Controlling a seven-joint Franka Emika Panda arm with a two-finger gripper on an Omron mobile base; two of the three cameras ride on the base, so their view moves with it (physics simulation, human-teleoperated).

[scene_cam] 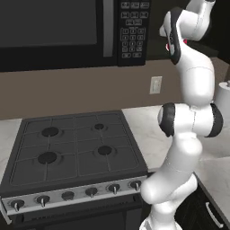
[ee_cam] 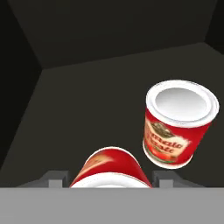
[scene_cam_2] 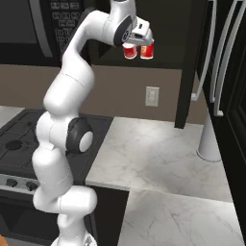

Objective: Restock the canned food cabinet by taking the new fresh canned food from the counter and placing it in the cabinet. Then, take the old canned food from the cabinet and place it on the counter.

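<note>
The end effector [scene_cam_2: 136,44], raised at the mouth of the dark cabinet [ee_cam: 109,87], is clenched on the plain red can [ee_cam: 111,168], a finger on either side. Just beyond it to the right, the labelled tomato can [ee_cam: 177,131] stands upright on the cabinet shelf. The marbled counter [scene_cam_2: 158,158] lies far below.

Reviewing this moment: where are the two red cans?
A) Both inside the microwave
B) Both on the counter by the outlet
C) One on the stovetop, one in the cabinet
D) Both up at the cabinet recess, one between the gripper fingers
D: the gripper is closed around the plain red can, and the labelled can stands beside it inside the dark cabinet recess.
</note>
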